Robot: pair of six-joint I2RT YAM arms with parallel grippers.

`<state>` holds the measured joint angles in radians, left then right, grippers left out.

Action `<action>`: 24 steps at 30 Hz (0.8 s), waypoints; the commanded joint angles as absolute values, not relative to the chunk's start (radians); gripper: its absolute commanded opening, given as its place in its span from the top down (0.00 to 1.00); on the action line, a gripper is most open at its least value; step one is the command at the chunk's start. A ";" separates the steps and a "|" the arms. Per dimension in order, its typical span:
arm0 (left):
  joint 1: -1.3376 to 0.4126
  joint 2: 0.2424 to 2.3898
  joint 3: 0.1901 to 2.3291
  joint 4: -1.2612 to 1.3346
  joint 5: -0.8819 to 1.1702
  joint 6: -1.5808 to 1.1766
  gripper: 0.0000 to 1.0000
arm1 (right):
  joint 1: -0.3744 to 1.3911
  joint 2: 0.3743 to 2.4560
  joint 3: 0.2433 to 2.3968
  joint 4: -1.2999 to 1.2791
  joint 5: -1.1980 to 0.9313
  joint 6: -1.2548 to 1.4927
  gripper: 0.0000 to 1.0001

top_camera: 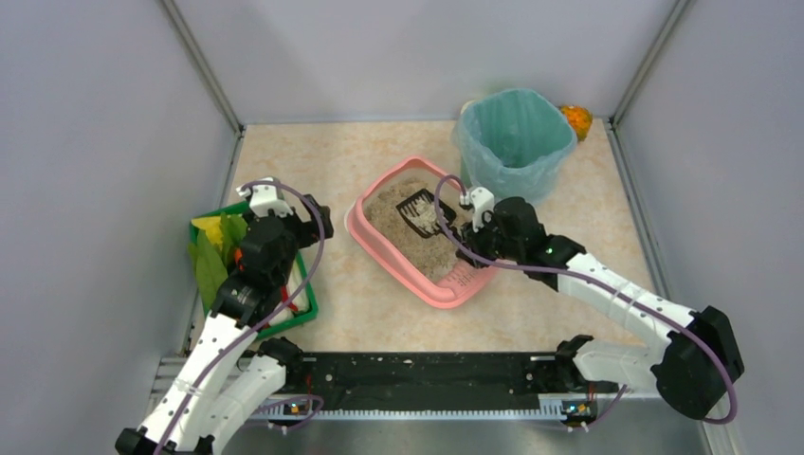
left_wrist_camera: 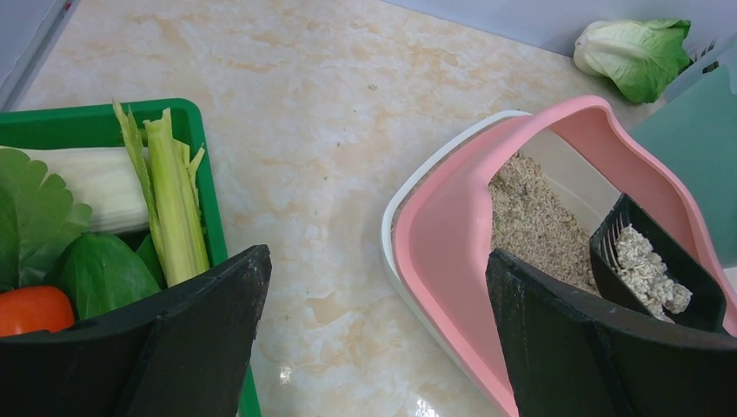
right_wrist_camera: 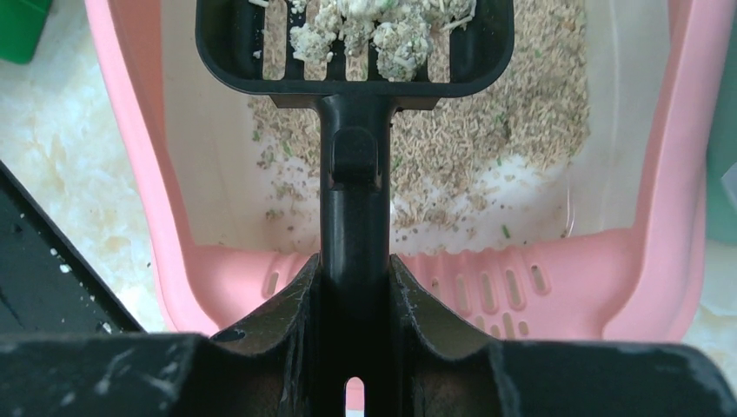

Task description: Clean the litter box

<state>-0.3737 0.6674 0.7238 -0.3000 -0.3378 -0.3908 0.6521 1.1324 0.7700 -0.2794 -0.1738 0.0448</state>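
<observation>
pink litter box (top_camera: pixel 379 248) sits about mid-table, turned on a diagonal, with the green tray (top_camera: pixel 308 313) of veg off to its left and the teal-lined bin (top_camera: pixel 517 137) just beside its far corner. its slotted ledge (top_camera: pixel 462 278) is the end nearest the right arm, and beige litter (right_wrist_camera: pixel 487 130) covers most of the floor, thinner near the ledge.

right arm: base at the lower right, elbow kicked way out to the right, forearm running back in toward the ledge end of the box. the right gripper (right_wrist_camera: pixel 355 278) is clamped on the handle of a black scoop (right_wrist_camera: pixel 355 52), fingers snug on both sides of it. the scoop head is out over the litter with a pile of pale clumps (right_wrist_camera: pixel 374 26) sitting on its slots. from the left wrist view the scoop (left_wrist_camera: pixel 652 261) looks tipped up a bit inside the box, but i can't tell if it's touching the litter.

left arm: comes up from the lower left, bent at the elbow, wrist parked over the green tray's right edge. the left gripper (left_wrist_camera: pixel 378 261) is spread wide with nothing in it, pointing across bare table (left_wrist_camera: pixel 330 174) between tray and box. a leek (left_wrist_camera: pixel 169 200) and a tomato (left_wrist_camera: pixel 30 308) show in the tray, and a lettuce (left_wrist_camera: pixel 639 52) lies at the back.
</observation>
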 commanded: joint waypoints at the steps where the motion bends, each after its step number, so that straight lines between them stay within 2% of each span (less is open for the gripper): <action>1: -0.369 0.688 0.759 -0.259 -0.340 -0.397 0.02 | 0.676 1.126 0.867 -0.334 -0.168 -0.048 1.00; 3: -0.369 0.695 0.769 -0.265 -0.344 -0.397 0.02 | 0.707 1.091 0.859 -0.419 -0.074 -0.122 1.00; 7: -0.369 0.689 0.747 -0.250 -0.356 -0.394 0.02 | 0.715 1.022 0.786 -0.205 -0.005 -0.125 1.00; 12: -0.369 0.691 0.753 -0.256 -0.374 -0.388 0.02 | 0.778 1.026 0.833 -0.400 0.153 -0.232 1.00; 16: -0.369 0.692 0.731 -0.237 -0.370 -0.392 0.02 | 0.801 1.016 0.772 -0.154 0.145 -0.230 1.00; 20: -0.370 0.705 0.757 -0.262 -0.376 -0.390 0.02 | 0.852 1.054 0.809 -0.375 0.290 -0.302 1.00; 24: -0.370 0.690 0.723 -0.233 -0.376 -0.387 0.02 | 0.866 1.050 0.773 -0.191 0.270 -0.328 1.00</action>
